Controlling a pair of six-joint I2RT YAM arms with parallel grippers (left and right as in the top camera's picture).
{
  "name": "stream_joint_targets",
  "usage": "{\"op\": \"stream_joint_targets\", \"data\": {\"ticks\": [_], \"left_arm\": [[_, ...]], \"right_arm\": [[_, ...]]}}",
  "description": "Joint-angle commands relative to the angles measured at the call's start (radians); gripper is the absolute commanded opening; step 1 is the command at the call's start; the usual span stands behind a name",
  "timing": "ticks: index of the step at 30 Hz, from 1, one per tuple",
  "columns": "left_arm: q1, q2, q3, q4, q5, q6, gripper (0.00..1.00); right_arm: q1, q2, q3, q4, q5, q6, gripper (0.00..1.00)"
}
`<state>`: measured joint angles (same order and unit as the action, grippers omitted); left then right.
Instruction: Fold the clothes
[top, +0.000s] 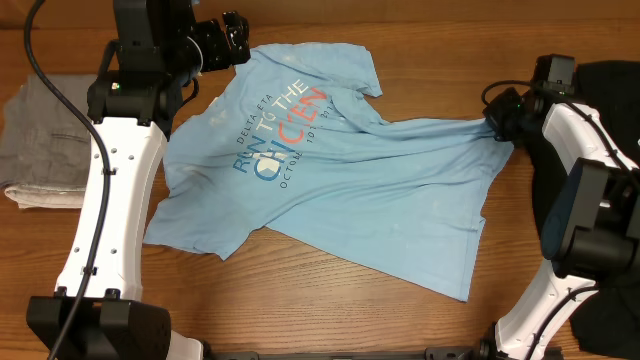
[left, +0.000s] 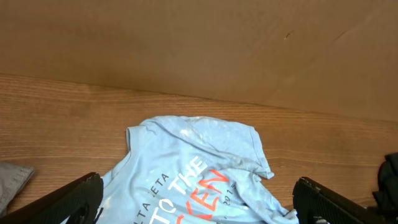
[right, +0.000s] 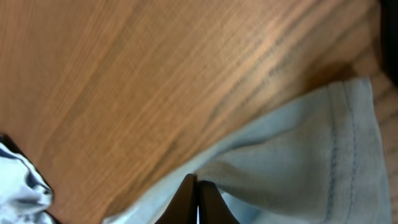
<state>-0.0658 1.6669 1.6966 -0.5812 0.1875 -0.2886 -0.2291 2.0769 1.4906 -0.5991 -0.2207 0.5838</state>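
Observation:
The clothes in play are a light blue T-shirt (top: 330, 180) with dark blue, white and orange-red lettering, lying spread and wrinkled on the wooden table. My left gripper (top: 225, 40) hovers open over the shirt's far left corner. In the left wrist view its fingers (left: 74, 199) stand wide apart, with the printed shirt (left: 199, 143) below them. My right gripper (top: 497, 120) is shut on the shirt's right edge, which is drawn out to a point. In the right wrist view the closed gripper (right: 198, 186) pinches a fold of the shirt (right: 311, 155).
A folded grey garment (top: 45, 140) lies at the table's left edge, with its corner in the left wrist view (left: 12, 177). A black garment (top: 610, 90) lies at the far right, behind my right arm. A brown wall (left: 199, 43) rises behind the table.

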Motion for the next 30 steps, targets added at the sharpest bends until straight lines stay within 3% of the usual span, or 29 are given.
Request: {"op": "stream_joint_targets", "data": {"ticks": [1, 24, 28, 30], "left_arm": [[-0.006, 0.005, -0.006, 0.001, 0.004, -0.010, 1.00], [-0.006, 0.005, -0.006, 0.001, 0.004, -0.010, 1.00], [-0.006, 0.005, -0.006, 0.001, 0.004, -0.010, 1.00], [-0.006, 0.005, -0.006, 0.001, 0.004, -0.010, 1.00]], "right_arm": [[0.000, -0.001, -0.003, 0.039, 0.000, 0.042, 0.04], [0.000, 0.093, -0.004, 0.280, 0.138, 0.057, 0.04], [0.000, 0.092, 0.000, 0.312, 0.140, 0.043, 0.15], [0.000, 0.088, 0.023, 0.318, 0.106, 0.013, 0.25]]}}
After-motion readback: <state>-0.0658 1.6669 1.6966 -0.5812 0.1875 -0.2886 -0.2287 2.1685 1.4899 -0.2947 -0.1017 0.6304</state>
